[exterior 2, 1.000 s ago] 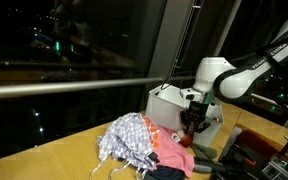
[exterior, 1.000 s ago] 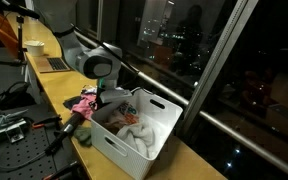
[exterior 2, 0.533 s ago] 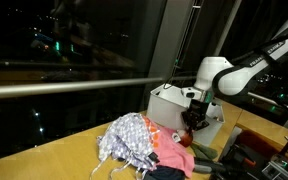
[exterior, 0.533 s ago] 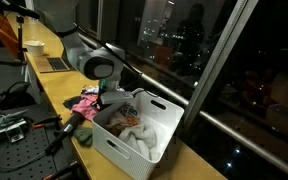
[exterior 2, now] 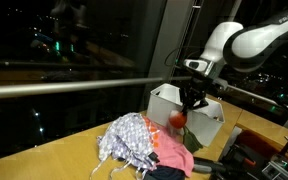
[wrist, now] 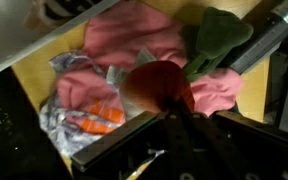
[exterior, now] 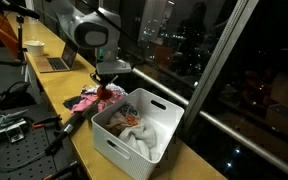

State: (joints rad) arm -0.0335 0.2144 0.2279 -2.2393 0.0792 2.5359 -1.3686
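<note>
Gripper (exterior 2: 190, 107) has risen, red plush toy (exterior 2: 179, 121) pinched beneath.

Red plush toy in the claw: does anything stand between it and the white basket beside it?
Nothing visible does. The red plush toy hangs from the shut claw above the clothes pile, close to the white basket; only the basket's own wall separates them.
</note>
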